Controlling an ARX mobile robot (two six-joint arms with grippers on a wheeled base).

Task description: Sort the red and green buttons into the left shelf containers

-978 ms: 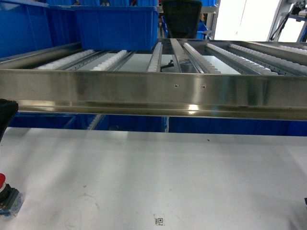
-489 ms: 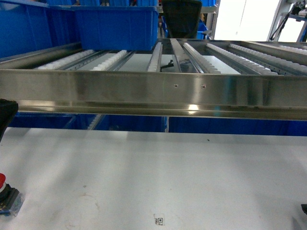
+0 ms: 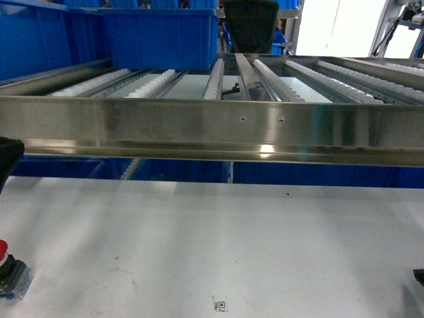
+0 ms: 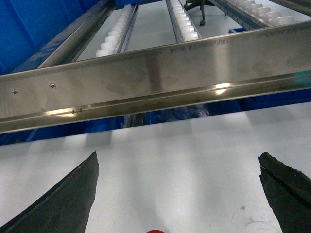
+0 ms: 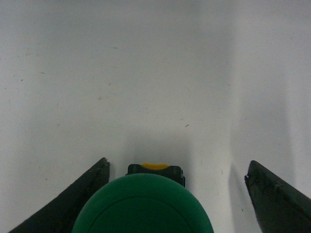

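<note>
The red button (image 3: 5,260), a red cap on a dark body, stands on the white table at the far left edge of the head view. In the left wrist view only the top of its red cap (image 4: 154,231) peeks in at the bottom, below my open left gripper (image 4: 178,154). The green button (image 5: 143,204) fills the bottom of the right wrist view. It sits between the spread fingers of my open right gripper (image 5: 177,162), closer to the left finger (image 5: 82,194). Two of the left shelf containers (image 3: 159,36), big blue tubs, sit at the back left on the roller shelf.
A wide steel shelf rail (image 3: 212,129) crosses the head view above the table, with white roller tracks (image 3: 149,83) behind it. A black office chair (image 3: 250,25) stands beyond. More blue bins (image 3: 311,173) sit under the shelf. A small printed marker (image 3: 220,305) lies on the table.
The dark tip of the right gripper at the head view's right edge has shifted slightly up and inward. The red button and the left arm have not moved.
</note>
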